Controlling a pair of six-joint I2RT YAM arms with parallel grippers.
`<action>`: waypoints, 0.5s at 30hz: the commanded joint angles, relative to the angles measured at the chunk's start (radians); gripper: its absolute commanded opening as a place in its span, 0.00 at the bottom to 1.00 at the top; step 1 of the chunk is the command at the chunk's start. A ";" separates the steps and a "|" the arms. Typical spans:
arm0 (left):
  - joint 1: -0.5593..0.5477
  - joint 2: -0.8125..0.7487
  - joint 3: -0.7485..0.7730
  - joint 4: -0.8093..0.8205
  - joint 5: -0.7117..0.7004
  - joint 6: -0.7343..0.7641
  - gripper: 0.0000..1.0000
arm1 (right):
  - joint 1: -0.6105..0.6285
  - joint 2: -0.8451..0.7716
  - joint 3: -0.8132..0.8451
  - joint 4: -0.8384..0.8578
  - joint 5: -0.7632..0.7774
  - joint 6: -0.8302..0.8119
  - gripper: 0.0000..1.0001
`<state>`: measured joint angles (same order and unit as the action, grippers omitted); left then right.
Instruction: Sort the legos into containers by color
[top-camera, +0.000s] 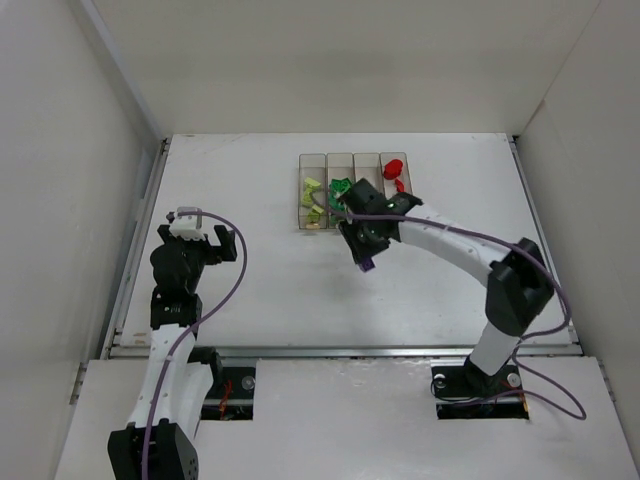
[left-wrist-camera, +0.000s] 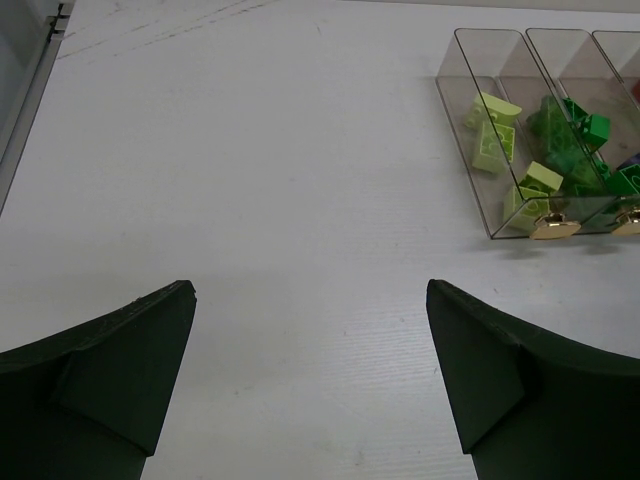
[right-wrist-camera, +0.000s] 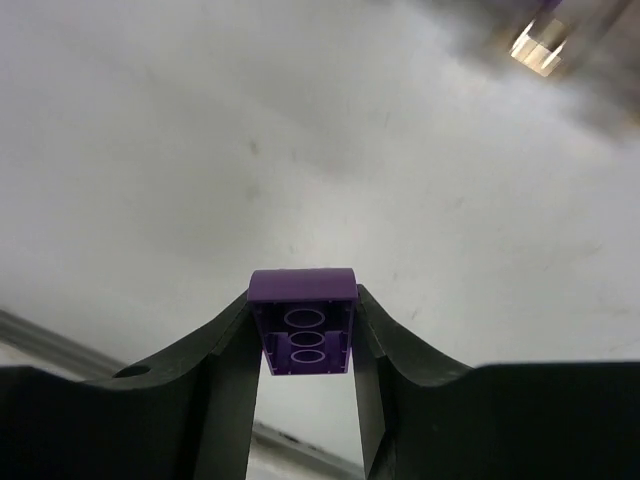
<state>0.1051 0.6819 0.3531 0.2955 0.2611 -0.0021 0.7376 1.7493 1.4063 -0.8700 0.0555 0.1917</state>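
My right gripper (right-wrist-camera: 302, 302) is shut on a purple lego (right-wrist-camera: 302, 287), its hollow underside facing the wrist camera. In the top view this gripper (top-camera: 365, 260) hangs just in front of the containers (top-camera: 303, 222), with the purple lego (top-camera: 367, 266) at its tip. The clear bins hold yellow-green legos (top-camera: 312, 188), green legos (top-camera: 341, 187) and red legos (top-camera: 393, 172). My left gripper (top-camera: 206, 238) stands open and bare at the table's left. The left wrist view shows the left gripper (left-wrist-camera: 310, 292) over bare table, with the containers (left-wrist-camera: 470, 110), yellow-green legos (left-wrist-camera: 495, 130) and green legos (left-wrist-camera: 565, 140) far to the right.
White walls close in the table on the left, right and back. A metal rail (top-camera: 135, 260) runs along the left edge and another along the front edge (top-camera: 340, 350). Small gold dots (left-wrist-camera: 553, 226) mark the near ends of the bins.
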 joint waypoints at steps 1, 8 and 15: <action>0.004 -0.018 0.023 0.048 0.007 -0.010 0.99 | -0.055 -0.117 0.104 0.224 0.113 0.080 0.00; 0.004 -0.008 0.023 0.048 0.007 -0.010 0.99 | -0.217 0.208 0.510 0.240 0.285 0.141 0.00; 0.004 -0.008 0.023 0.048 -0.003 -0.010 0.99 | -0.274 0.516 0.854 0.074 0.323 0.106 0.28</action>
<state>0.1051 0.6827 0.3531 0.2962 0.2584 -0.0021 0.4603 2.2547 2.1674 -0.7048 0.3344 0.3050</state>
